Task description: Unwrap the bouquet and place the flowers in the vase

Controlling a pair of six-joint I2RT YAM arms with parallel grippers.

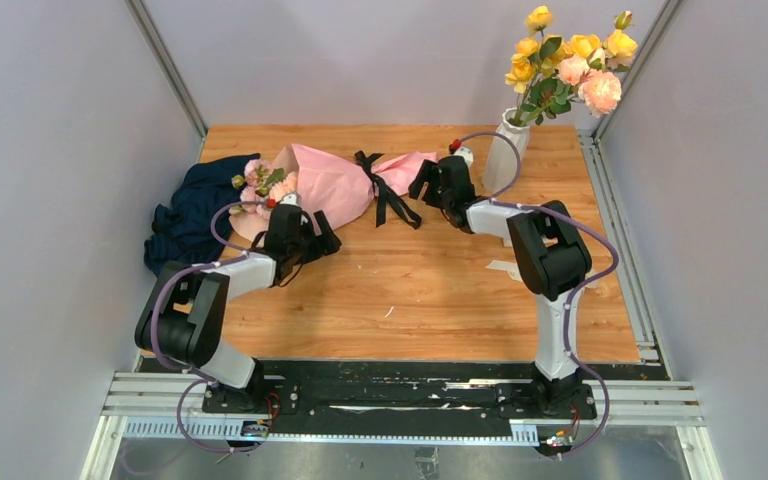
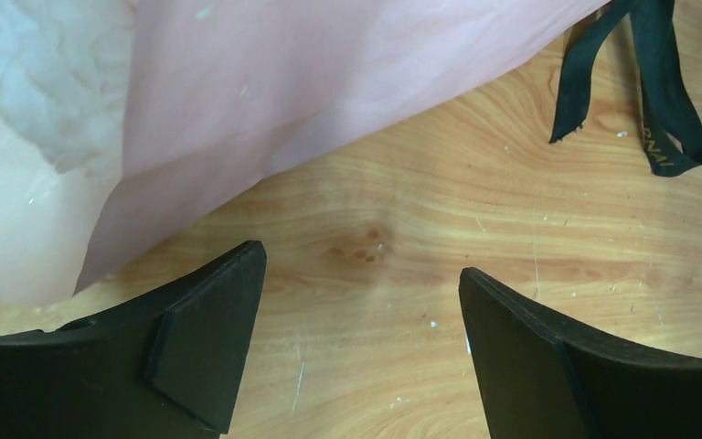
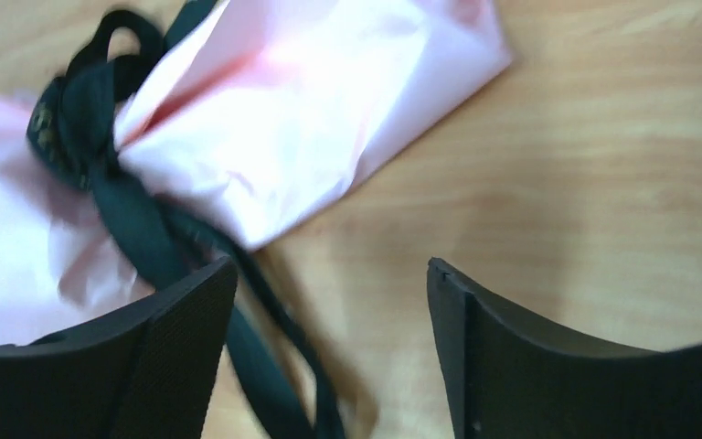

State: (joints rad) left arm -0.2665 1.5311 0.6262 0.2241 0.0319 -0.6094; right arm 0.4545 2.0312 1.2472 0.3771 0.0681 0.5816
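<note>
Bouquet (image 1: 335,185): I see a pink paper cone, ribbon-tied, lying flat by the table (image 1: 440,290)'s far edge.
Flowers (image 1: 260,185): pale-pink heads at its left end.
Vase (image 1: 508,150): white, ribbed, upright, far-right corner.

a wooden tabletop (image 1: 430,290) with pale, wavy grain shows small white flecks and fine scratches in the close views. a crumpled dark navy cloth (image 1: 182,215) lies bunched at its far left edge. at the far right corner rise yellow roses (image 1: 538,18) and larger peach roses (image 1: 600,90) among green leaves. a small white scrap (image 1: 501,268) lies flat on the wood, right of centre. grey walls (image 1: 50,150) and slanting aluminium posts (image 1: 165,65) enclose the space, and metal rails (image 1: 410,405) run along the near edge.
</note>
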